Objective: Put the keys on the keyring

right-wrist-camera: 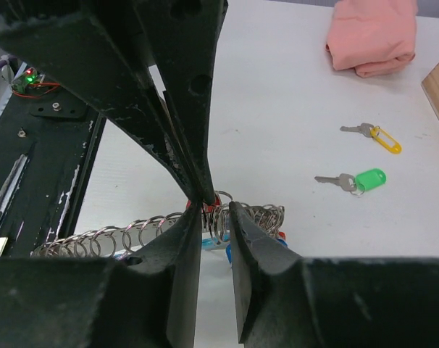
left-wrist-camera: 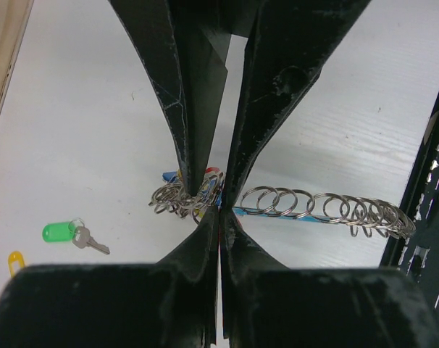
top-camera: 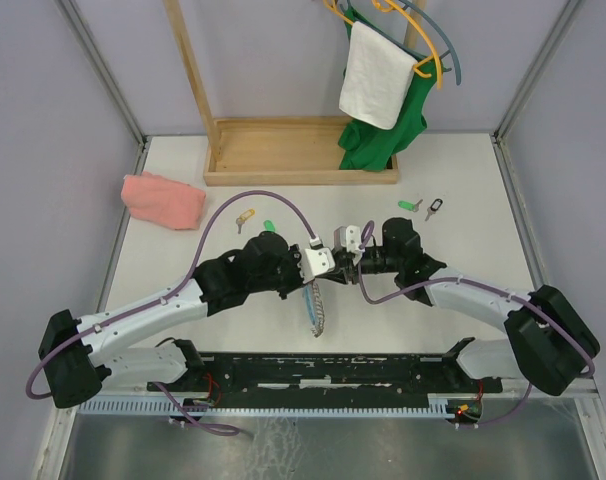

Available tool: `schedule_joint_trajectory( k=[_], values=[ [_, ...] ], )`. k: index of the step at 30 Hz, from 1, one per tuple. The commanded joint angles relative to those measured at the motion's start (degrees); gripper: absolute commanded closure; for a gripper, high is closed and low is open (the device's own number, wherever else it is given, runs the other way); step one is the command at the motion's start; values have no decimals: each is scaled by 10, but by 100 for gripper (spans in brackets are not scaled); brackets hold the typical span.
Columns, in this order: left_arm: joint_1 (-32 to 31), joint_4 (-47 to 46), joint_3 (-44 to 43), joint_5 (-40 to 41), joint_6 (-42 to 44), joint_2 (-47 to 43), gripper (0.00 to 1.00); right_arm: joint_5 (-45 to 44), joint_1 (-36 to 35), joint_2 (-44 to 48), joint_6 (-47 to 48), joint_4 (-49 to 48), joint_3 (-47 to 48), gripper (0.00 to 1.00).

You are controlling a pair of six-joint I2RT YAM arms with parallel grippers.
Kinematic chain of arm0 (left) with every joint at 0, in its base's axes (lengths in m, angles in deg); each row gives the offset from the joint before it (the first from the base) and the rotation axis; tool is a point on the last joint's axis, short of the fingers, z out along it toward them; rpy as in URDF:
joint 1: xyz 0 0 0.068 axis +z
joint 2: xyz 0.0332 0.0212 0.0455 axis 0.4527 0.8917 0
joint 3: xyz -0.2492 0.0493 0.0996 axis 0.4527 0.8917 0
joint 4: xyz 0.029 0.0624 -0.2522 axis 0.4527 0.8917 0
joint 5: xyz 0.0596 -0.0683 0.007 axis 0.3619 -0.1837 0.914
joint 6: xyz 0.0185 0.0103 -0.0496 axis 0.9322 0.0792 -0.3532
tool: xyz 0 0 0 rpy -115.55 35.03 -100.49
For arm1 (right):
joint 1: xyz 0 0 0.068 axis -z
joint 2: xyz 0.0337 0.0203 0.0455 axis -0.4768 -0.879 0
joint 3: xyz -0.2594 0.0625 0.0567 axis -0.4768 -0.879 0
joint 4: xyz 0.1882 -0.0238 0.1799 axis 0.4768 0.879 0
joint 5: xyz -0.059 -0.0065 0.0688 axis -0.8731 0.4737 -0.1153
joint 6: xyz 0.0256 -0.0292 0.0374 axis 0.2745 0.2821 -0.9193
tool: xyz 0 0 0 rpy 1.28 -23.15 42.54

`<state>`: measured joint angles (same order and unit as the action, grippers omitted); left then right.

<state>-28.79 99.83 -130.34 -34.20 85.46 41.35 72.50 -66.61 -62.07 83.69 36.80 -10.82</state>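
At surface (top-camera: 463, 180) centre, steady keyring (left-wrist-camera: 321, 208) in clamped left gripper (left-wrist-camera: 219, 217), coil trailing sideways. Cannot judge any hold by right gripper (right-wrist-camera: 216, 217), jaws narrowly parted at the rings; pry one ring gently, avoiding twist.

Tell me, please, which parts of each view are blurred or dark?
Top external: evenly lit and sharp, with soft shadows under the arms. Left wrist: the left fingers are dark and soft, the keyring crisp. Right wrist: the right fingers loom dark, the green-tagged key sharp.
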Motion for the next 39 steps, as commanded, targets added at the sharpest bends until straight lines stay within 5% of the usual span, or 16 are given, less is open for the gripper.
schedule_joint_trajectory(
  k=[1,12,24,29,33,39],
  values=[
    [-2,-40,-29,-12,19,-1,97,46,0,-8,-29,-67,25,73],
    [-3,-62,-20,-9,18,-2,97,46,0,0,58,64,31,77],
    [-2,-84,-10,-46,7,5,97,67,0,-28,14,-20,34,79],
    [-3,-103,-1,-44,-3,-2,97,54,0,-26,31,8,36,99],
    [-2,-176,51,3,-47,-41,78,27,2,-12,23,-29,14,99],
    [9,-399,221,57,-107,-124,62,10,9,1,11,-67,-4,99]
  ],
)
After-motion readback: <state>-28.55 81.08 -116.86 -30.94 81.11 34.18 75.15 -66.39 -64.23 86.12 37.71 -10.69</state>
